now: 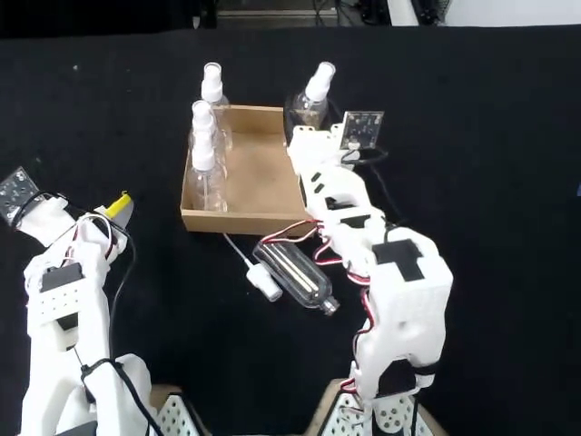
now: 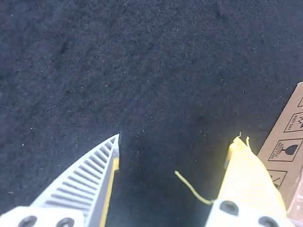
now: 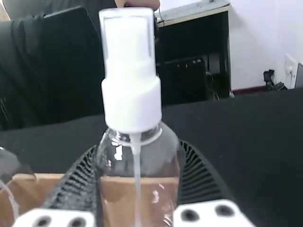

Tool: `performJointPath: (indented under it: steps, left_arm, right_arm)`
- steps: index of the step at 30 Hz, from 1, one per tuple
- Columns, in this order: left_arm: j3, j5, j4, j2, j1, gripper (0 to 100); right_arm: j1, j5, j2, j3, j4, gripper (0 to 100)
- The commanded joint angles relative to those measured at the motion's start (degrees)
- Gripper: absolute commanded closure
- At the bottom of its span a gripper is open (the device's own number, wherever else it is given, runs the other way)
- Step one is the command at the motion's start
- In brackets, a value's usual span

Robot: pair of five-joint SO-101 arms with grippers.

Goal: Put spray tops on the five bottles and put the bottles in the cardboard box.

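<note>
Right gripper [image 3: 137,166] pinches the upright bottle [image 1: 312,102], spray top up, at the box's [image 1: 243,221] far right corner. Lying bottle [image 1: 295,274] rests diagonally before the box. Left gripper [image 2: 177,138] is spread.

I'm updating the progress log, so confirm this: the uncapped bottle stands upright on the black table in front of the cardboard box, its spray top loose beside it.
Wrong in one respect: the uncapped bottle lies on its side, not upright, as the high view shows. It is on the black table in front of the cardboard box, its spray top loose beside it.
</note>
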Motion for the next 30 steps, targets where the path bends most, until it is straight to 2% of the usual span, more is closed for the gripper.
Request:
performJointPath:
  steps: [1,4,10,20,22,26,30]
  left_arm:
    - [-0.48,0.70,-1.05,-0.62,-0.31,66]
    - [-0.40,0.62,-0.97,-0.62,-0.31,66]
    - [-0.40,0.62,-0.97,-0.62,-0.31,66]
    - [-0.40,0.53,-0.97,-0.62,-0.31,66]
    - [-0.40,0.53,-0.97,-0.62,-0.40,66]
    - [-0.40,0.53,-0.97,-0.62,-0.40,66]
    - [-0.40,0.44,-0.97,-0.62,-0.40,66]
  right_arm:
    - [0.62,-0.09,0.48,-4.26,-0.88,96.7]
    - [0.53,0.18,2.33,-5.67,-0.88,96.6]
    - [-0.88,6.68,3.91,-5.58,-1.49,96.6]
    - [-0.97,7.21,4.09,-5.76,-0.97,96.5]
    - [-0.97,7.21,4.09,-5.67,-0.97,94.1]
    - [-1.05,7.21,4.18,-5.32,-0.88,82.7]
    - [-1.05,7.21,4.18,-4.53,-1.23,80.9]
